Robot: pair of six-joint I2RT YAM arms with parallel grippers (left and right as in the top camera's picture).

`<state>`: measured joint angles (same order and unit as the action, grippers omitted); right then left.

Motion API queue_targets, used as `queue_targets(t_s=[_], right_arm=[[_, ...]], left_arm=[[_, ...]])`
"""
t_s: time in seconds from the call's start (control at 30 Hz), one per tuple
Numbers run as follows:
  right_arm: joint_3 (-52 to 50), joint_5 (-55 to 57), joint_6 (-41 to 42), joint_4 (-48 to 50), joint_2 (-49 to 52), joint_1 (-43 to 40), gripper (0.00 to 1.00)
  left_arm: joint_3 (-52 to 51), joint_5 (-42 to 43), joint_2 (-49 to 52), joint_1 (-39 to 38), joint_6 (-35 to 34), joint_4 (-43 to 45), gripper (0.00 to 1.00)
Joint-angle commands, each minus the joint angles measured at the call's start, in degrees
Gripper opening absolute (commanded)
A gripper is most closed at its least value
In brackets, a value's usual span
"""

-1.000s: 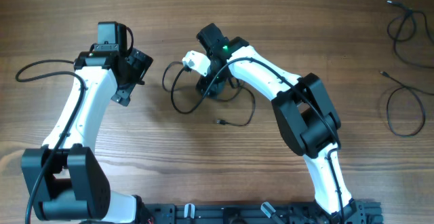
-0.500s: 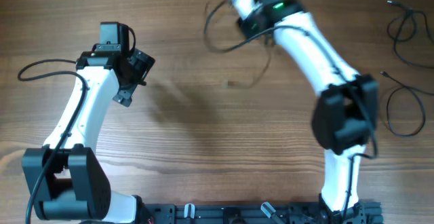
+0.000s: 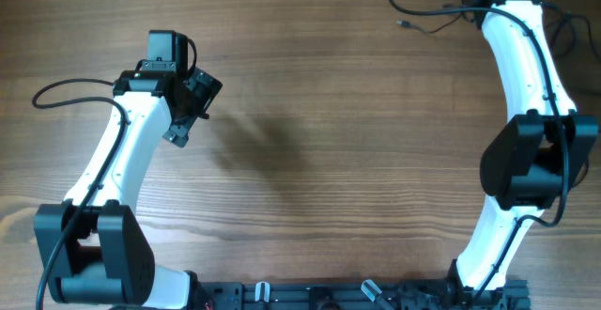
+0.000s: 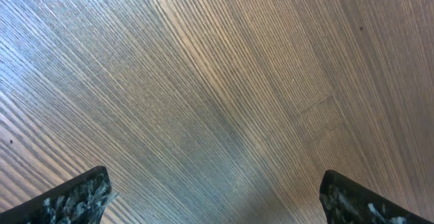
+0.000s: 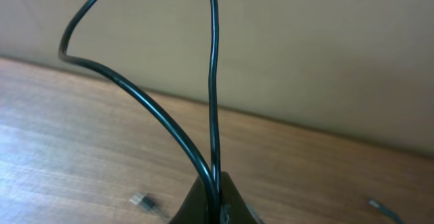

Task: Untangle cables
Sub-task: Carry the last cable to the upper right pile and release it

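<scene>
Right pincer (image 5: 215, 200) pinches thin, glossy black cables (image 5: 214, 81), looping upward.

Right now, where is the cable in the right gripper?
Overhead, the cable is at the table's far right corner, pinched in the right gripper, its plug end trailing toward the left.

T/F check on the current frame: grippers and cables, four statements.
1. The right gripper is shut on a black cable. True.
2. The left gripper holds a cable too. False: it is open over bare table.
3. The right gripper is near the table's far edge. True.
4. The two grippers are close together. False: the left is over the table's left half, the right at the far right.
</scene>
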<state>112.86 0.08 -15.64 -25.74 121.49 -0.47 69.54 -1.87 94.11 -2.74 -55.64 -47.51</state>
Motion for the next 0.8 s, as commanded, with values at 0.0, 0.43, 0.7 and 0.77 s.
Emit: queue_targets(t_s=[0.0,0.43,0.7,0.77], right_arm=[[0.33,0.09,0.66,4.0,-0.11,-1.01,0.04],[0.24,0.07,-5.31,7.87,10.51,-9.44,0.04],[-3.74,0.11,-5.22,-0.98,16.17,-10.47,0.45],[-3.41,0.09,-4.96,-0.96,15.58,-10.23,1.0]], left_arm=[[-0.22,-0.61,-0.57,-0.04,-0.33,0.09,1.0],[-0.22,-0.59,-0.57,-0.04,-0.33,0.09,1.0],[-0.22,-0.59,-0.57,-0.04,-0.33,0.09,1.0],[-0.22,-0.59,-0.57,-0.04,-0.33,0.09,1.0]])
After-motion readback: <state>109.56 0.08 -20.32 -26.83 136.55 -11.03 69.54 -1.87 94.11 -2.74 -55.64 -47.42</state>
